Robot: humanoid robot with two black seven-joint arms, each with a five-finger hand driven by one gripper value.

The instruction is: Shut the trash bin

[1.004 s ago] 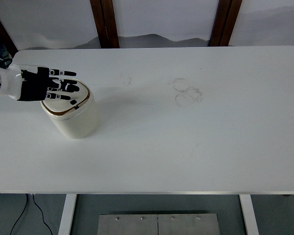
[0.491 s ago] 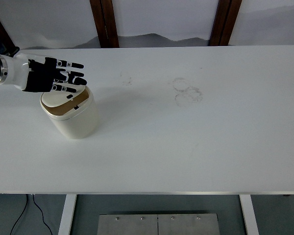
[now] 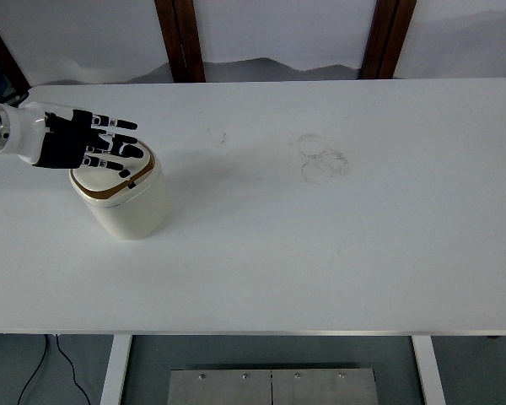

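A small cream trash bin (image 3: pixel 128 202) with a brown rim band stands on the left part of the white table (image 3: pixel 320 245). Its lid (image 3: pixel 110 179) sits on top, tilted slightly open at the front. My left hand (image 3: pixel 101 145) comes in from the left edge and hovers over the back of the lid, fingers (image 3: pixel 122 151) spread flat and holding nothing. Whether the fingertips touch the lid cannot be told. The right arm does not show.
Faint ring marks (image 3: pixel 322 157) stain the table right of centre. Two dark wooden posts (image 3: pixel 179 38) stand behind the far edge. A cable (image 3: pixel 63 359) hangs below the near edge at left.
The left hand shifted slightly back and right over the lid, then came partly back. The lid tilted further open, then came partly back down.
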